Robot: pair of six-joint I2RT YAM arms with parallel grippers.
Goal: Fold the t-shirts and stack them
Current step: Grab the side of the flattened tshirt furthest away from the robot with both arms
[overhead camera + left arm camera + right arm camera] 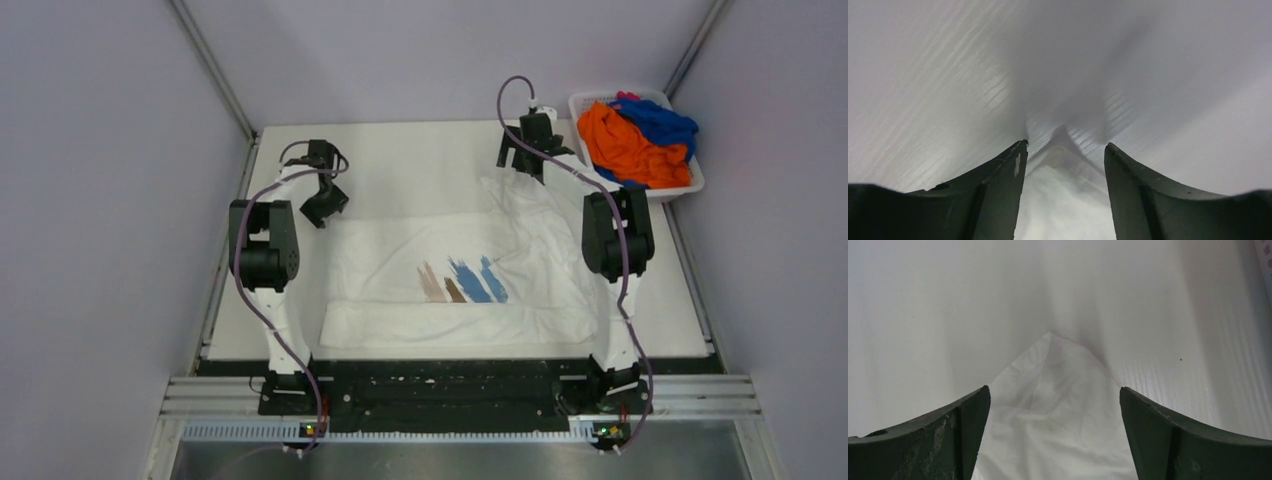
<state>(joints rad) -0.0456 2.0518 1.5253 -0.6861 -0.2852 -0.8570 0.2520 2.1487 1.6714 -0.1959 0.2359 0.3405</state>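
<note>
A white t-shirt with blue and brown brush strokes lies spread mid-counter. The left fingers and right fingers stand parted, gripping nothing, each pair straddling a far corner of the cloth. Orange t-shirt and blue t-shirt fill the far-right basket.

Left end effector spread apart, white t-shirt corner lying between

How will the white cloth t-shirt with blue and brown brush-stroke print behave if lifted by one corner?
Probably floppy: the white printed t-shirt lies creased and folded. Likely light: its thin corner lies inside the open right gripper.
</note>
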